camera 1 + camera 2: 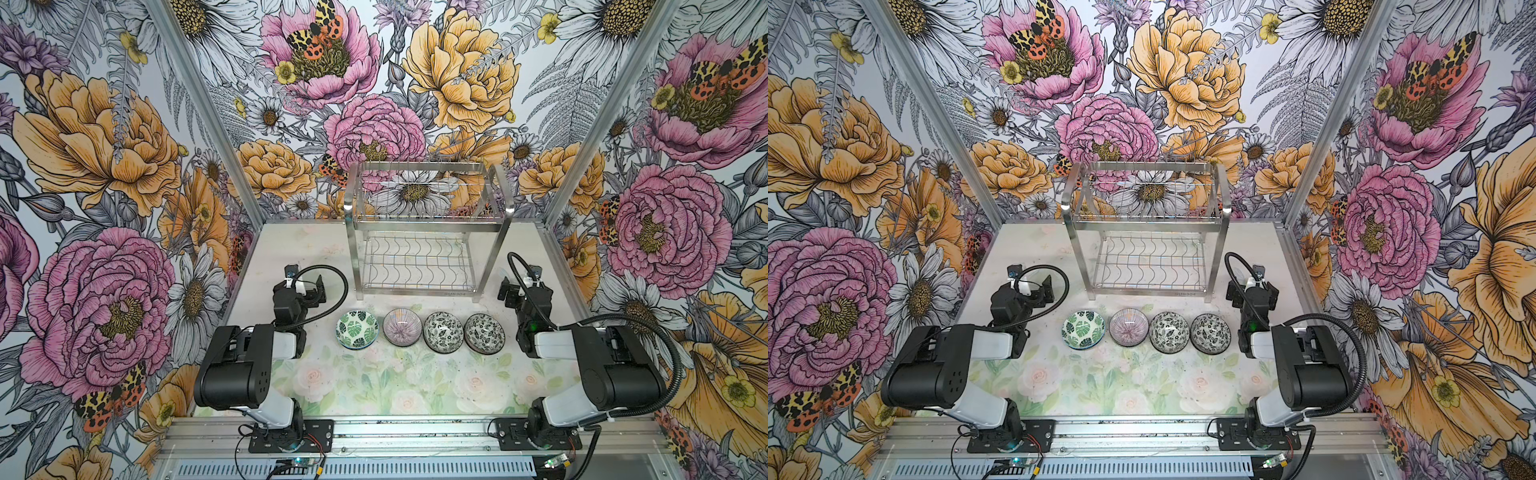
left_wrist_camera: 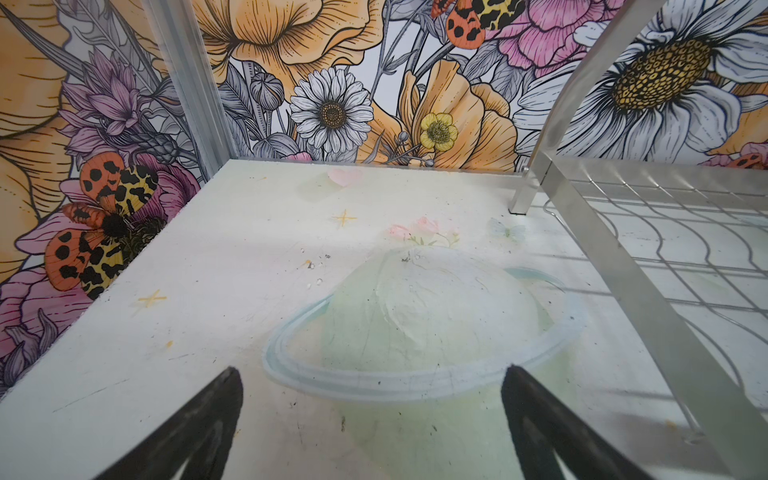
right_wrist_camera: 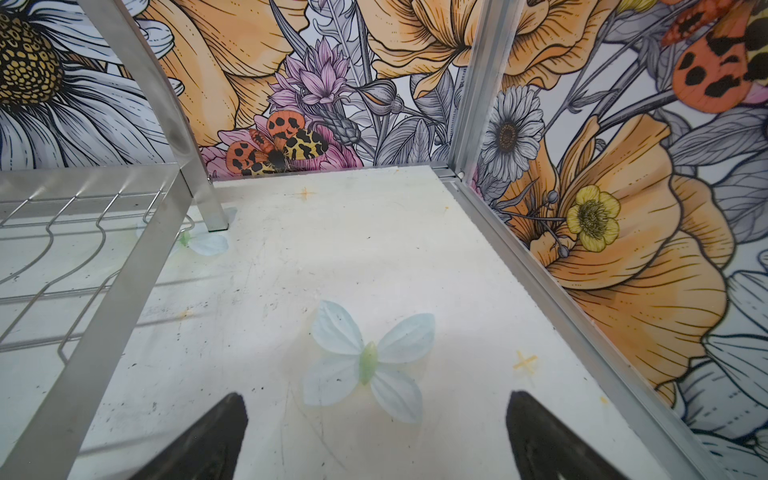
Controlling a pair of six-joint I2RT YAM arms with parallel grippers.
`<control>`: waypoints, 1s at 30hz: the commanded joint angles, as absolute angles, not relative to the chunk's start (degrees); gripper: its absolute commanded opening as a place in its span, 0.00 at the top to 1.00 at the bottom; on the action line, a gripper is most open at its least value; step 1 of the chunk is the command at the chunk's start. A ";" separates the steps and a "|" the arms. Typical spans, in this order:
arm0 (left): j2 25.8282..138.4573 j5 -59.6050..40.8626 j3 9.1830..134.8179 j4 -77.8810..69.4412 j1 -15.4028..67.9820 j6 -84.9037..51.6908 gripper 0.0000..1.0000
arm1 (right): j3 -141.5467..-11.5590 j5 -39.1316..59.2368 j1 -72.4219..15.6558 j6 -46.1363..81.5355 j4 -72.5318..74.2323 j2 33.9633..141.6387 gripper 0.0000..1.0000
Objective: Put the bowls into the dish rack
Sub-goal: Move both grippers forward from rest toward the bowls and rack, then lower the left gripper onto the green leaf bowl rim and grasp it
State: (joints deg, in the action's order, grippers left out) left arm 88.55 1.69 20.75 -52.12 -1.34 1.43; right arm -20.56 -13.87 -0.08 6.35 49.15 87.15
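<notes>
Left wrist view shows you the left gripper (image 2: 372,370) with its two black fingers spread wide and nothing between them. It hangs over a pale printed planet (image 2: 419,316) on the worktop (image 2: 187,270), with the left end of the dish rack (image 2: 623,266) just beside it.

Right wrist view gives you the right gripper (image 3: 376,395) in the same way: fingers wide apart and empty, above a printed butterfly (image 3: 365,357) near the worktop's right edge, beside the rack's right end.

In both top views the rack stands upright near the middle of the worktop's back edge. In front of it, between the two grippers, you have a row of four standing on the worktop, apart from the rack. From the left they are the green-leaf bowl (image 1: 357,329), striped bowl (image 1: 402,326), black-and-white leaf bowl (image 1: 443,332) and black-and-white floral bowl (image 1: 484,333).
</notes>
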 commanded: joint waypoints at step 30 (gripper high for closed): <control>51.04 17.75 44.80 33.30 19.33 -22.26 0.01 | -51.99 -27.41 -34.09 13.57 -17.68 61.02 0.01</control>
State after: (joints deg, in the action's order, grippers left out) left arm 50.37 23.97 43.42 24.14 19.00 -18.57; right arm -48.10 -27.59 -33.69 11.68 -12.08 59.27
